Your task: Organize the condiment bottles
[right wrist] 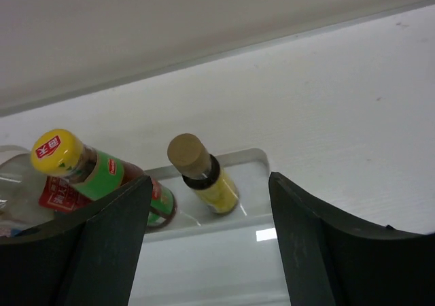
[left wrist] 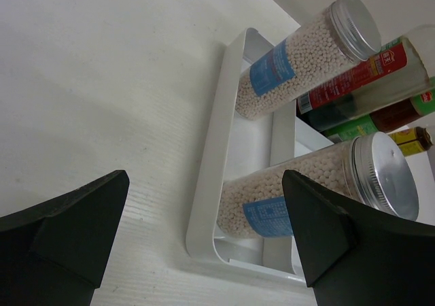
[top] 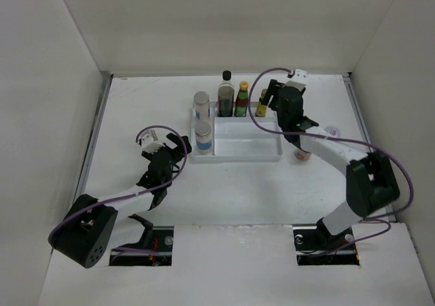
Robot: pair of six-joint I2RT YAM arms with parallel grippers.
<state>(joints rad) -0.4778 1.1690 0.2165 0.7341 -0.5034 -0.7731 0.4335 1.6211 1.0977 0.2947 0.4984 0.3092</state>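
Over the back-right corner of the white divided tray [top: 234, 158], the right jaws hang spread wide, gripping nothing (the left jaws are likewise released). Below them the small yellow-labelled, cork-capped bottle [right wrist: 207, 177] stands upright in that corner. Best to rise straight and clear the cap, then fetch the pinkish spice jar [top: 301, 156] from the desk [top: 224, 194].

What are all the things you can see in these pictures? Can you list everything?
Tray: 1, white, middle of the table.
Grey-lidded jars: 2, white beads, blue labels, tray's left section.
Tall bottle: 1, dark, black cap, tray's back row.
Yellow-capped bottle: 1, red and green label, back row, middle.
Small yellow bottle: 1, tan cap, back row, right end.
Pinkish jars: 2, it seems, right of the tray, partly hidden by the arm.
Table: 1, white.
Left hand: black, open, empty, left of the tray.
Right hand: black, open, by the small yellow bottle.
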